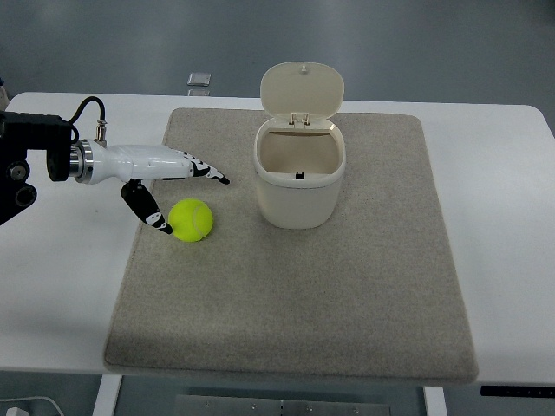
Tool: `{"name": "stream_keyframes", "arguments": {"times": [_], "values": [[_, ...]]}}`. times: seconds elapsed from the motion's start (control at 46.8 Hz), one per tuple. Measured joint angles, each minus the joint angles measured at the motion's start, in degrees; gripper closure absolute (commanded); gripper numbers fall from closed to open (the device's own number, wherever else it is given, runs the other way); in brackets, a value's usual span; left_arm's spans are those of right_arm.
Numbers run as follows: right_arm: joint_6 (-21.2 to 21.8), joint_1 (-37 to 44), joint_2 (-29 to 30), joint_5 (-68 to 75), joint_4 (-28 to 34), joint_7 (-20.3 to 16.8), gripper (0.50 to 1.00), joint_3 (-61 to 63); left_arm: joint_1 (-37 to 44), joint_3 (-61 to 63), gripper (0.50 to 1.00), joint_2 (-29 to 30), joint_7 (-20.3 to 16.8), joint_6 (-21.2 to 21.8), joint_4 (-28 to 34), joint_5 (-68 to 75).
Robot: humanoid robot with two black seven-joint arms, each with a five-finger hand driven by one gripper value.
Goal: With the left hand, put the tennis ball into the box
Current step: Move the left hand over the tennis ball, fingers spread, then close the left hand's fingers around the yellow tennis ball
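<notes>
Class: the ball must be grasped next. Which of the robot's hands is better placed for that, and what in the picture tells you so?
Left. The left hand is open right beside the ball on the mat, its thumb at the ball's left edge. No right arm is in view at all.

Left arm [35,160] cut off by left edge
</notes>
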Motion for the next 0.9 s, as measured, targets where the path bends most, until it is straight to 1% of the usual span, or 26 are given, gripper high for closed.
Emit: {"name": "stream_keyframes", "arguments": {"times": [0.321,0.406,0.47,0.491,0.534,0.577,0.662,0.705,0.748,0.897], "values": [[0.0,0.0,0.0,0.0,0.0,0.0,0.560,0.0,0.0,1.6,0.531,-0.4,0.0,0.0,-0.4,3.8],[0.0,0.0,0.0,0.0,0.0,0.0,0.560,0.0,0.0,1.8,0.557,-0.4,0.0,0.0,-0.5,4.6],[0.0,0.0,0.0,0.0,0.0,0.0,0.562,0.0,0.0,2.0,0.564,-0.4,0.0,0.0,-0.5,5.5],[0.0,0.0,0.0,0.0,0.0,0.0,0.562,0.0,0.0,2.0,0.572,-0.4,0.0,0.0,-0.5,5.8],[0.0,0.0,0.0,0.0,0.0,0.0,0.560,0.0,0.0,2.0,0.604,-0.4,0.0,0.1,-0.5,6.3],[0.0,0.0,0.0,0.0,0.0,0.0,0.562,0.0,0.0,2.0,0.611,-0.4,0.0,0.2,-0.5,6.6],[0.0,0.0,0.0,0.0,0.0,0.0,0.562,0.0,0.0,2.0,0.679,-0.6,0.0,0.5,-0.5,6.7],[0.0,0.0,0.0,0.0,0.0,0.0,0.562,0.0,0.0,2.0,0.688,-0.6,0.0,1.2,-0.6,6.8],[0.0,0.0,0.0,0.0,0.0,0.0,0.562,0.0,0.2,2.0,0.718,-0.6,0.0,2.0,-0.7,7.3],[0.0,0.0,0.0,0.0,0.0,0.0,0.562,0.0,1.6,3.1,0.722,-0.6,0.0,6.1,-0.7,10.9]]}}
